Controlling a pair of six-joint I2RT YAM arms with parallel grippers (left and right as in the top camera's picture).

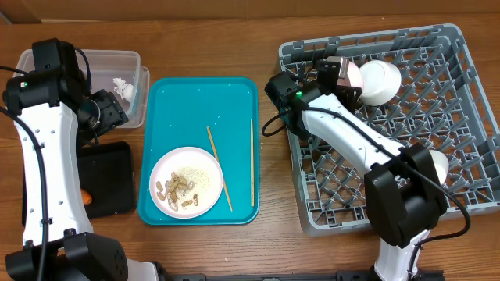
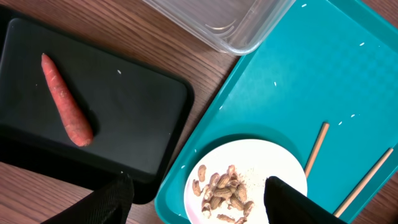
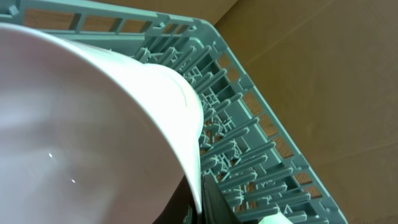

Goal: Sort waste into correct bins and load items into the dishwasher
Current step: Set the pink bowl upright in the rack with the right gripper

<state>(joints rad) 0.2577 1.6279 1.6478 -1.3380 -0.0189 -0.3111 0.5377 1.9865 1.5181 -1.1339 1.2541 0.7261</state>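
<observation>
My right gripper (image 1: 349,78) is shut on the rim of a white bowl (image 1: 380,82), held tilted over the far side of the grey dishwasher rack (image 1: 375,140). In the right wrist view the bowl (image 3: 93,124) fills the left side, its rim pinched in the right gripper (image 3: 200,198). My left gripper (image 2: 199,208) hangs open and empty near the clear tub. An orange carrot (image 2: 65,102) lies on the black tray (image 2: 137,106). Two chopsticks (image 1: 219,168) lie on the teal tray (image 1: 203,101).
The clear tub (image 1: 129,62) at the far left holds a white tissue (image 1: 123,87). A second white bowl (image 1: 436,162) sits in the rack's right side. Rice crumbs (image 1: 199,176) lie on the plate. The left arm's body stands over the black tray's left edge.
</observation>
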